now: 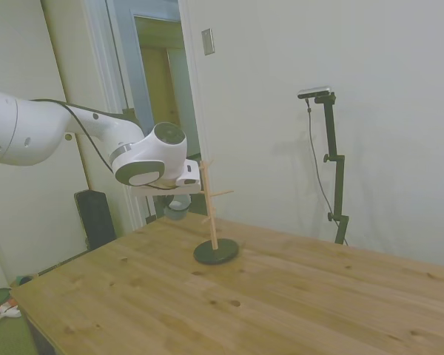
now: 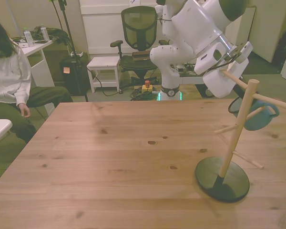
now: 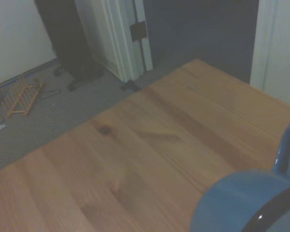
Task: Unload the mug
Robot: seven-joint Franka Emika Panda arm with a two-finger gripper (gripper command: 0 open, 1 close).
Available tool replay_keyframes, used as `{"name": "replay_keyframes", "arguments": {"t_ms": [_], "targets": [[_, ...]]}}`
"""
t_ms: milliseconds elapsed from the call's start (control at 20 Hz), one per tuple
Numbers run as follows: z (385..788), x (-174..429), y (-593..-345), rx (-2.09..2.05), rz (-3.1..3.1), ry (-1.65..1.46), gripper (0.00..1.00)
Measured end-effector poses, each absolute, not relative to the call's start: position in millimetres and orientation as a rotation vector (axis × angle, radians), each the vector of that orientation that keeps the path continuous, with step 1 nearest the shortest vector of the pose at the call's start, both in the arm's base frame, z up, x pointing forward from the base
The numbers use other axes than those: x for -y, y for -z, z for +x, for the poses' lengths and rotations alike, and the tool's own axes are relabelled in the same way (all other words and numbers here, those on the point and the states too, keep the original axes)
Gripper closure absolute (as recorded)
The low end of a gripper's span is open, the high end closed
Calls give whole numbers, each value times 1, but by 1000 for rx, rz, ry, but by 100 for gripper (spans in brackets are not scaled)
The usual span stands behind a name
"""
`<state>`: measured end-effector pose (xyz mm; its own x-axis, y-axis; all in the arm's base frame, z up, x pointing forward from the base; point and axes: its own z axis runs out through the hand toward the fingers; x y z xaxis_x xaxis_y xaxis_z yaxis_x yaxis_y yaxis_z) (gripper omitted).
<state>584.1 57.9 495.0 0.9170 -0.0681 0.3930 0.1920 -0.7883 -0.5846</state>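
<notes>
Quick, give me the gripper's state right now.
Gripper: carrying the mug clear of the peg stand, above the table; its fingers are hidden, so the grip itself cannot be seen.

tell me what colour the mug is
Light blue with a dark rim; the mug shows best in the wrist view.

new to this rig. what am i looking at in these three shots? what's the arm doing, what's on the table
One white robot arm with a two-finger gripper at a wooden table. Three cameras: one off to the side, one across the table facing the robot, one on the wrist looking down at close range. On the table stands a wooden peg stand with a dark round base. The light-blue mug is up in the air beside the stand's upper pegs, just under the gripper, which appears to hold it; the fingers themselves are hidden. The wrist view shows the mug close up above bare wood. A person sits to the front view's left.
</notes>
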Motion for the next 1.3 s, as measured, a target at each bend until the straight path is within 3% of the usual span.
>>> {"name": "replay_keyframes", "arguments": {"t_ms": [850, 1300], "targets": [[572, -82, -475, 124, -2444, 478, 100], [551, -64, -470, 86, -2459, 481, 100]]}}
